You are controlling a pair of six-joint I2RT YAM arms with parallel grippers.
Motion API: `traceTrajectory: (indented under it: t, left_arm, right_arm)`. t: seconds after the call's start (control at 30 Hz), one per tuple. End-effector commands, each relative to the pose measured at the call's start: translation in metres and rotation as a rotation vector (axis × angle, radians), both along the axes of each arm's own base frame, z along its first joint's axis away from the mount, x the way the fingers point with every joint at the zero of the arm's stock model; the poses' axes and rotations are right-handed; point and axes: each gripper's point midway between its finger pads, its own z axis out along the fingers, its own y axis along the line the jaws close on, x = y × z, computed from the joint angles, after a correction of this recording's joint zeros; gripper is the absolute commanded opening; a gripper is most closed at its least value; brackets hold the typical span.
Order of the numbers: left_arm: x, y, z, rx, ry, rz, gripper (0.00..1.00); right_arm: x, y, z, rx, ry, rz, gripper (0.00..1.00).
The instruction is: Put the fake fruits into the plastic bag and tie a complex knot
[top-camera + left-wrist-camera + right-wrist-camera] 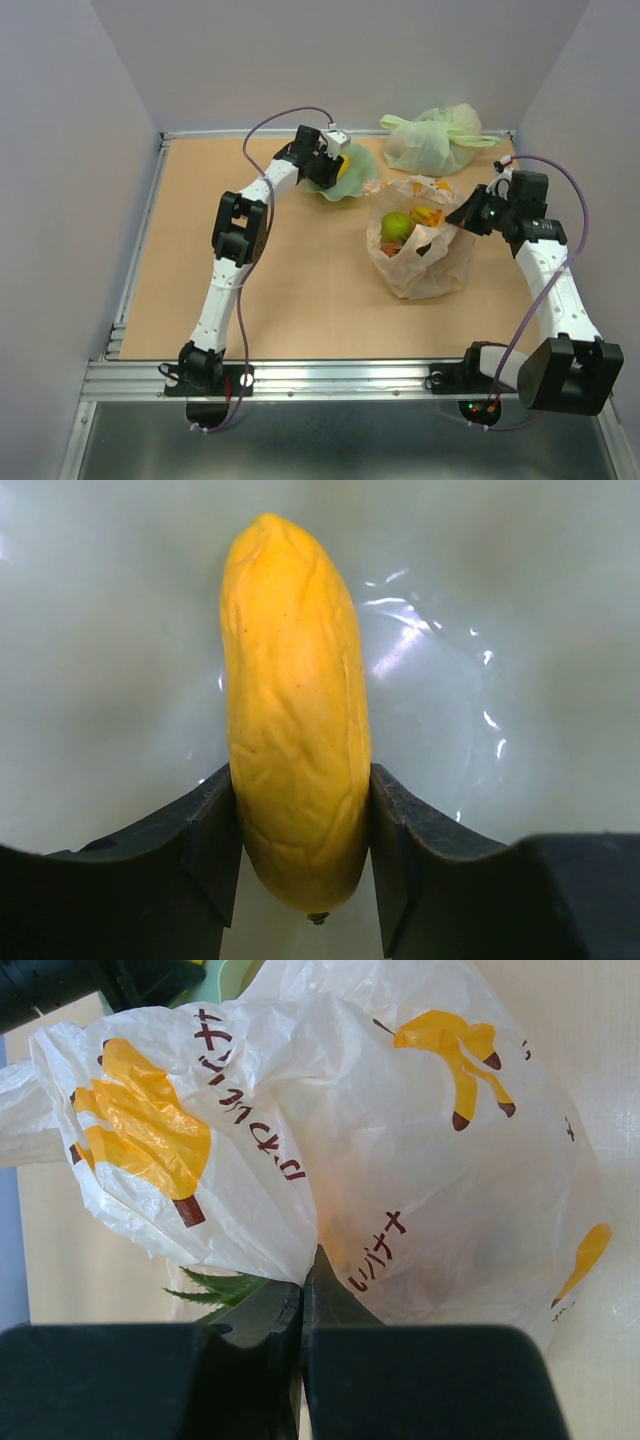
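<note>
The left gripper (303,805) presses its two black fingers against both sides of a wrinkled yellow plastic banana (295,700). The banana lies in a glossy pale green scalloped bowl (520,630) at the far middle of the tan table (290,290). The right gripper (302,1305), its jaws pressed together, pinches the rim of the thin whitish plastic bag with orange banana prints (400,1160). That bag stands open right of centre, just beside the bowl, with a round green fruit (396,226) and an orange fruit (428,215) inside. Behind it sits a knotted pale green plastic bag (432,140).
</note>
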Motion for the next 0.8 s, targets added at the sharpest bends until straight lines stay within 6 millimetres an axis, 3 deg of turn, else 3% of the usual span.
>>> traceTrajectory:
  t: [0.0,0.07,0.1,0.13,0.17,0.2,0.23,0.27,0.4,0.47,0.5,0.57,0.63,0.67,0.7,0.77]
  left_arm:
    - [-0.01,-0.008,0.113,-0.163,-0.143,-0.019,0.24]
    - [-0.023,-0.008,0.131,-0.209,-0.153,-0.034,0.21]
    - [-0.033,-0.005,0.171,-0.256,-0.19,-0.036,0.2]
    - [-0.045,-0.006,0.186,-0.286,-0.191,-0.069,0.2]
    - [-0.057,-0.003,0.184,-0.286,-0.169,-0.075,0.19]
    - [-0.072,0.003,0.217,-0.307,-0.212,-0.08,0.2]
    - [-0.083,0.007,0.225,-0.316,-0.215,-0.087,0.22]
    - [-0.106,0.012,0.233,-0.316,-0.221,-0.121,0.22]
    - [-0.169,0.025,0.246,-0.326,-0.217,-0.232,0.23]
    - [-0.194,0.029,0.239,-0.328,-0.167,-0.259,0.23]
    - [-0.208,0.03,0.249,-0.337,-0.179,-0.28,0.23]
    - [-0.228,0.03,0.247,-0.309,-0.166,-0.301,0.23]
    - [-0.249,0.017,0.235,-0.286,-0.144,-0.328,0.23]
    - [-0.268,0.003,0.239,-0.292,-0.153,-0.372,0.23]
    - [-0.269,0.005,0.237,-0.288,-0.153,-0.364,0.23]
    - [-0.297,-0.018,0.231,-0.277,-0.132,-0.435,0.24]
  right_arm:
    - [0.005,0.004,0.025,-0.004,-0.081,0.025,0.0]
    - [0.005,0.004,0.027,-0.002,-0.085,0.027,0.0]
    - [0.005,0.004,0.028,-0.004,-0.09,0.028,0.0]
    - [0.005,0.004,0.031,-0.007,-0.098,0.027,0.0]
    - [0.005,0.004,0.031,-0.01,-0.103,0.033,0.0]
    - [0.003,0.007,0.034,-0.003,-0.114,0.049,0.0]
    - [0.001,0.009,0.035,0.004,-0.117,0.065,0.0]
    - [0.0,0.012,0.035,0.015,-0.118,0.082,0.01]
    - [0.0,0.013,0.037,0.018,-0.124,0.085,0.0]
    - [0.0,0.014,0.04,0.015,-0.136,0.093,0.0]
    - [0.0,0.014,0.042,0.014,-0.143,0.099,0.0]
    - [0.0,0.016,0.045,0.021,-0.153,0.108,0.0]
    - [0.001,0.017,0.043,0.031,-0.149,0.107,0.0]
    - [0.002,0.017,0.044,0.033,-0.152,0.109,0.01]
    - [0.002,0.017,0.044,0.035,-0.153,0.109,0.0]
    - [0.003,0.018,0.048,0.041,-0.161,0.112,0.0]
